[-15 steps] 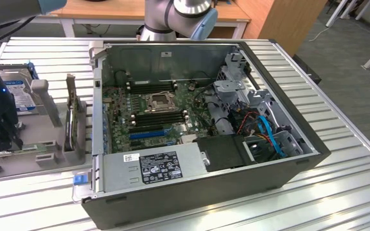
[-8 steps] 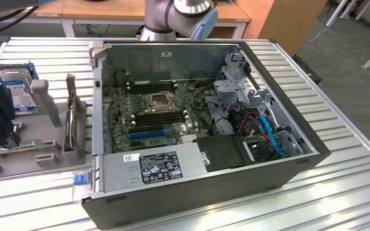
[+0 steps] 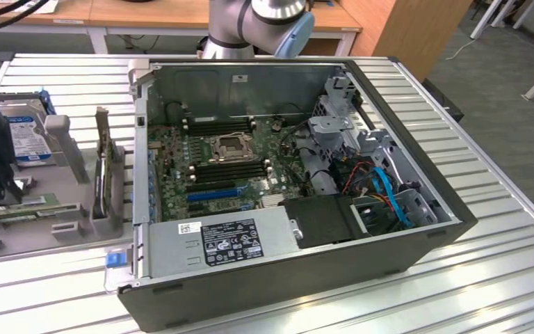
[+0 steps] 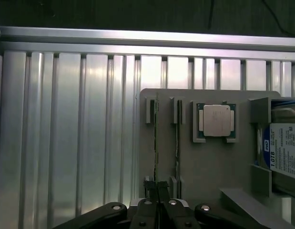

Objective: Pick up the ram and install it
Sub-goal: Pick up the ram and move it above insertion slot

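Pinching together, the gripper (image 4: 157, 187) jaws look clamped on the near end of the ram (image 4: 157, 133). It stands on edge in a tray (image 4: 209, 167) slot, running straight away from the jaws. A second stick (image 4: 177, 138) stands just beside it. The ribbed table (image 4: 66, 143) lies around the tray.

It looked like a robotics lab or workshop: a robot arm (image 3: 258, 21) was mounted behind a ribbed metal table (image 3: 489, 229), and an opened computer case (image 3: 295, 278) lay on it beside a grey tray (image 3: 26, 247) of spare parts. Wooden desks (image 3: 156, 14) stood beyond, on grey carpet (image 3: 508, 83).
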Controlling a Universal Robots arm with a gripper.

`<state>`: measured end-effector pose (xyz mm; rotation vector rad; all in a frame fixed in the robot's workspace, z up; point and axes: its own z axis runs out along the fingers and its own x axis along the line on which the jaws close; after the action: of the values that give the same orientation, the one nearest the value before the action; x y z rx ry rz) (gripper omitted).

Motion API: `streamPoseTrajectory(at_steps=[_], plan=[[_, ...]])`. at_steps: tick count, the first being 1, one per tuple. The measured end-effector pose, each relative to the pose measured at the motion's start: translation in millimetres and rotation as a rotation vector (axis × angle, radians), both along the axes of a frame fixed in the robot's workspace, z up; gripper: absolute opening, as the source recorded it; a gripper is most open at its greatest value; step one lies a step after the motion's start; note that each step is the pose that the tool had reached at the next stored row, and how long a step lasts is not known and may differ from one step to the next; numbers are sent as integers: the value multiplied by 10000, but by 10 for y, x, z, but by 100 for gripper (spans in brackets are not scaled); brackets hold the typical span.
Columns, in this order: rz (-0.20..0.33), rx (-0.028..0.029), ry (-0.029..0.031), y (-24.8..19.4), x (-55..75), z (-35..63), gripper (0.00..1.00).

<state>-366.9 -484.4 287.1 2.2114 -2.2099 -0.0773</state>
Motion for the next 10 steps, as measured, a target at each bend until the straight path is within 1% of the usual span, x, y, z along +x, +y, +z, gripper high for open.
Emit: streamPoseTrajectory(at_steps=[10], plan=[[0,-1,0,0,1,255,11]])
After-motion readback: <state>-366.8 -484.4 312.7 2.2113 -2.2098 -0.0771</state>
